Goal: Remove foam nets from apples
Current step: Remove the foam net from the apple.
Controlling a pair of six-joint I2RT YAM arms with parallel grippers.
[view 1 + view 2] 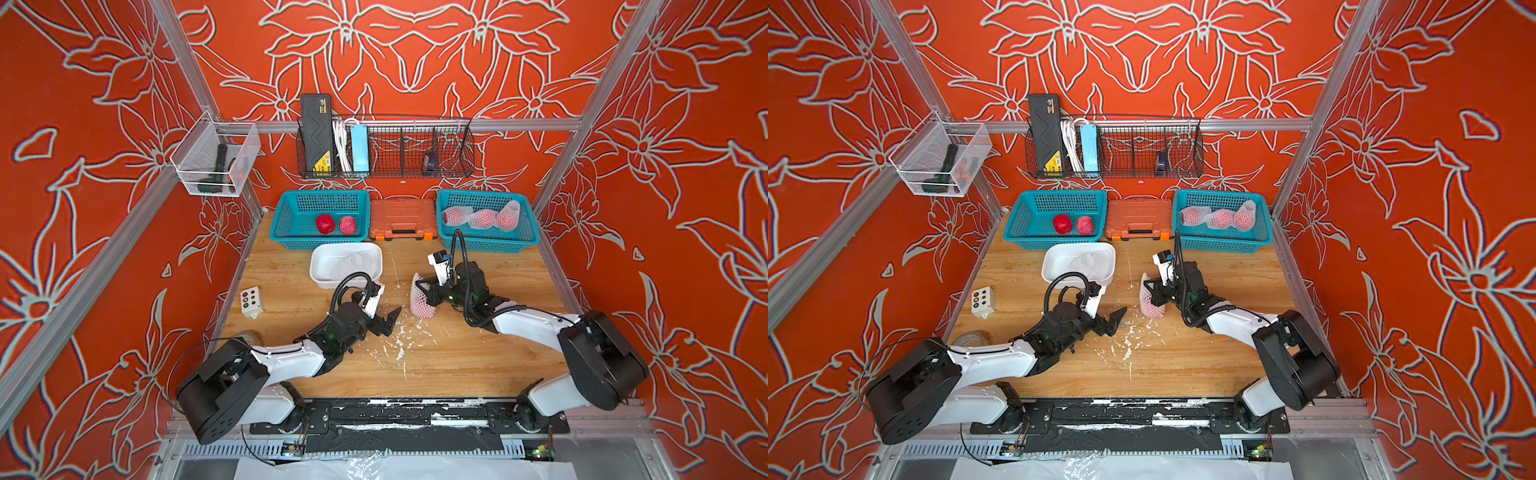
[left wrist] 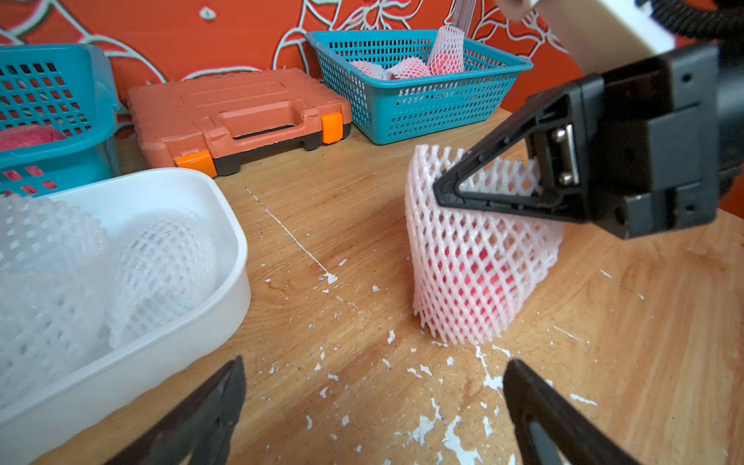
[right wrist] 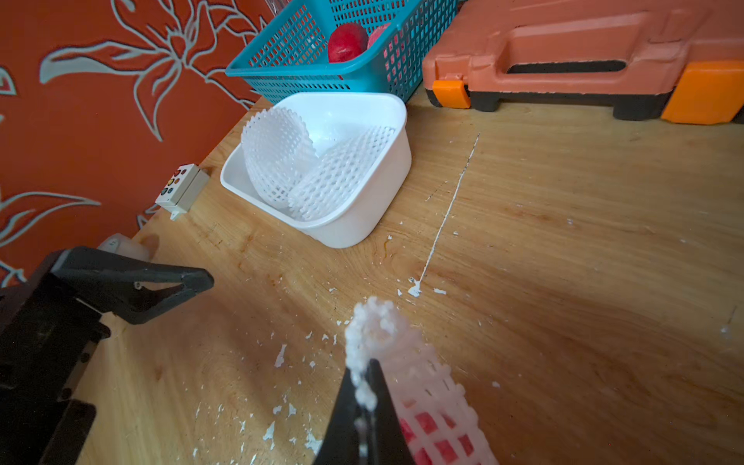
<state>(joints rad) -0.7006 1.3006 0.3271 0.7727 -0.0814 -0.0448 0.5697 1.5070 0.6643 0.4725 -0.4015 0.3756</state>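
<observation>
The right gripper (image 3: 364, 388) is clenched on the top rim of a soft, diamond-holed white foam net (image 2: 475, 249). This tapering sleeve stands on the scuffed wooden table (image 1: 478, 353) over a round red apple (image 2: 463, 282). In a top view the left gripper (image 1: 392, 322), jaws spread wide and empty, sits at the net's 8 o'clock.

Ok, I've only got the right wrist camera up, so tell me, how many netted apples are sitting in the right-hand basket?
Observer: Three netted apples lie in the right teal basket.
Operator: Is the left end effector open?
Observer: Yes, the left end effector is wide open above the table, clear of the foam net.
Operator: Does that net stand on the table?
Observer: Yes, its lower end rests on the table, with the apple inside.
</observation>
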